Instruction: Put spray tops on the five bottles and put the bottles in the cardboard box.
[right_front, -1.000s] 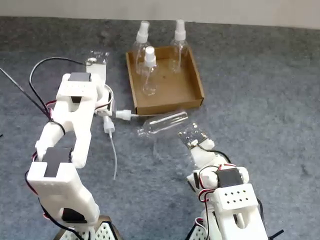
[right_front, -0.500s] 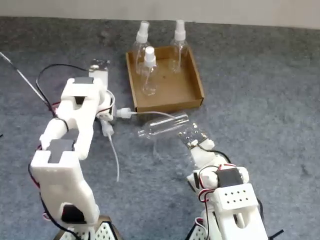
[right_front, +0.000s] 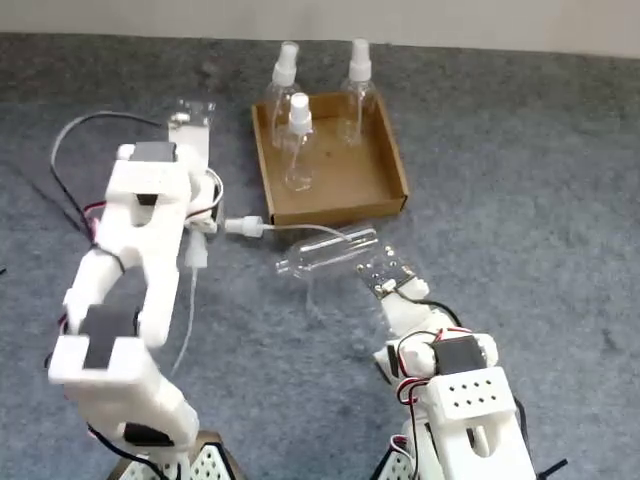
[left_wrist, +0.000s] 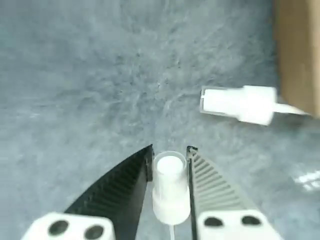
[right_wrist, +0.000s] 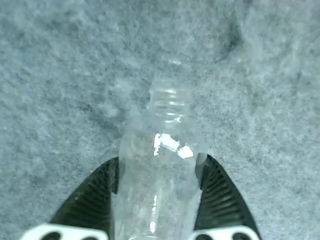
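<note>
1. Between the black ribbed jaws of the left gripper sits a white plastic spray top. They are drawn in narrow on its collar, with its head between the tips. Its thin clear dip tube trails back under the arm. By my reading, that end would have to be swung round before it can enter a bottle.
2. The right gripper's jaws clamp the body of a clear plastic bottle, which lies roughly level. Its bare threaded neck juts out beyond the tips. Gripped this low, the open mouth stays free and faces the left arm, which suits receiving a top.
3. Just beyond the left jaws, a second white spray top lies loose on the grey carpet. It lies just beside the box wall, and its own tube runs toward a loose clear bottle.
4. Farther out from both pairs of jaws stands the shallow brown cardboard box. It holds three clear bottles already capped in white. The loose bottle lies just short of its near wall.
5. That loose bottle, between the two arms, is probably the fifth bottle. I cannot tell for sure.
6. The step in hand looks like mating top to bottle. Two bottles seem to remain uncapped and unboxed.
</note>
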